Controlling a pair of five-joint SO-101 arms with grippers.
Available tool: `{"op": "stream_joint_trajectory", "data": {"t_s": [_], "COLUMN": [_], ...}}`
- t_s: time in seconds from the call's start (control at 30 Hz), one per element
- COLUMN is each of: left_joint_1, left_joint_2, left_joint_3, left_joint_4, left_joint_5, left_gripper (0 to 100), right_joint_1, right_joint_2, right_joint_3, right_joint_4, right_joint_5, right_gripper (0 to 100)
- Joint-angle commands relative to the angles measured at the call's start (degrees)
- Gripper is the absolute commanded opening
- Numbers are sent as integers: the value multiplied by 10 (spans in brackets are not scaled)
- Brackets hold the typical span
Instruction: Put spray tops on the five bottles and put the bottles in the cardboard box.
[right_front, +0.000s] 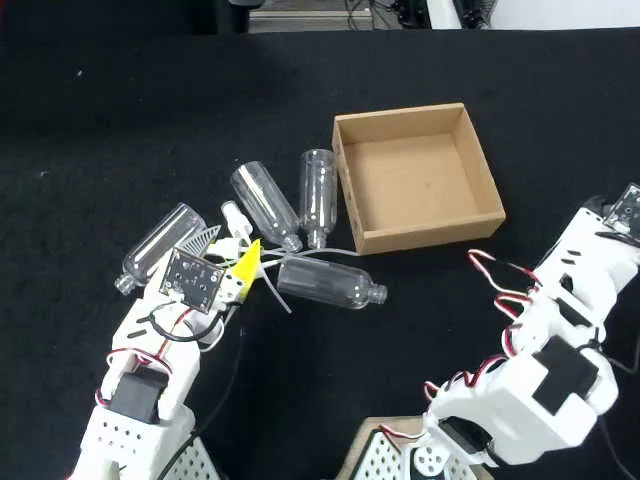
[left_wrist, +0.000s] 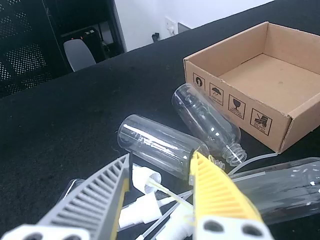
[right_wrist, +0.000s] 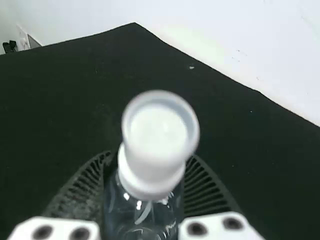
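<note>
Cardboard box (right_front: 420, 238) sits open side up past table centre. Three bare bottles lie flat just beside its near corner, a fourth beside the left claw; closest to the left arm's reach is the one (right_front: 330, 283) with its neck pointing away from the other arm. Left claw (left_wrist: 160, 165) is half open and grips nothing. The spray tops (left_wrist: 145, 199) lie loose on the table right between its jaws, thin tubes trailing under the yellow one. Left arm is clearly nearer. Another bottle (left_wrist: 160, 144) lies crosswise just beyond and could get nudged. Right claw (right_wrist: 152, 165) is clamped on a capped bottle (right_wrist: 159, 130), well apart from the box.
</note>
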Motion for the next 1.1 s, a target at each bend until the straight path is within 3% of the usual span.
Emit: {"op": "stream_joint_trajectory", "data": {"t_s": [0.0, 0.3, 0.7, 0.93, 1.07], "left_joint_1": [8, 8, 8, 8, 8], "left_joint_2": [-4, -4, -4, -4, -4], "left_joint_3": [14, 14, 14, 14, 14], "left_joint_4": [4, 4, 4, 3, 3], "left_joint_5": [4, 4, 4, 4, 4], "left_gripper": [191, 191, 191, 191, 191], "right_joint_1": [5, -17, -12, -13, -12], "right_joint_2": [-58, -153, -23, 9, 9], "right_joint_3": [27, 72, -22, -28, -26], "right_joint_4": [-8, 14, 48, 48, 48], "right_joint_5": [-6, -2, -1, -1, -1], "right_gripper": [10, 11, 15, 211, 226]}}
